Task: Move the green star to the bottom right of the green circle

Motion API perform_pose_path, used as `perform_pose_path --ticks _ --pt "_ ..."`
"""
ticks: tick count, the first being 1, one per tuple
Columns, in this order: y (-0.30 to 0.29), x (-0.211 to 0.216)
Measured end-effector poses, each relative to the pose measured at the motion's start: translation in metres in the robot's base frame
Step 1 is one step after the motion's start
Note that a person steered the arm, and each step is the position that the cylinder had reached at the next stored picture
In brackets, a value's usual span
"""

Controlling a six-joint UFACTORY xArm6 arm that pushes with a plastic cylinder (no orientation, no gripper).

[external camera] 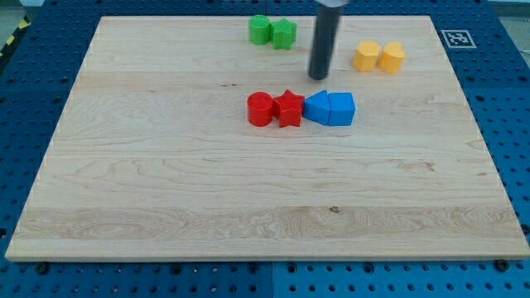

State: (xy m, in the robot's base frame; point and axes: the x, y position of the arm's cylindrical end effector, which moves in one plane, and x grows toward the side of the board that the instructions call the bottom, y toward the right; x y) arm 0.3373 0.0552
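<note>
Camera view: on the desk (166, 207), nearest, red circle (260, 108), red star (288, 108) and two blue blocks (329, 108); my tip (319, 77), no gripper, just above; yellow blocks (379, 57) at 3 o'clock; farthest, green star (284, 34) touching green circle (261, 30) at its 3 o'clock.

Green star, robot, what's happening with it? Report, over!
My tip hovers right of and below the green star block, not touching. Star sits against the green circle block, on its right. Nothing between tip and star.

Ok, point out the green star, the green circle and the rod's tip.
green star (284, 34), camera view, top face.
green circle (260, 30), camera view, top face.
my tip (319, 77), camera view, rod's very end, right of both.
</note>
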Motion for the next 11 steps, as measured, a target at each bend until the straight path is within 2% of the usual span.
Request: perform_pose_path --ticks 1,3,4,6,7,9,11 --pt "-0.065 -0.019" --pt "-0.170 -0.139" --pt "-0.163 -0.145" --pt "-0.064 -0.144" --pt "-0.064 -0.144" --pt "-0.015 -0.144" --pt "-0.017 -0.136"
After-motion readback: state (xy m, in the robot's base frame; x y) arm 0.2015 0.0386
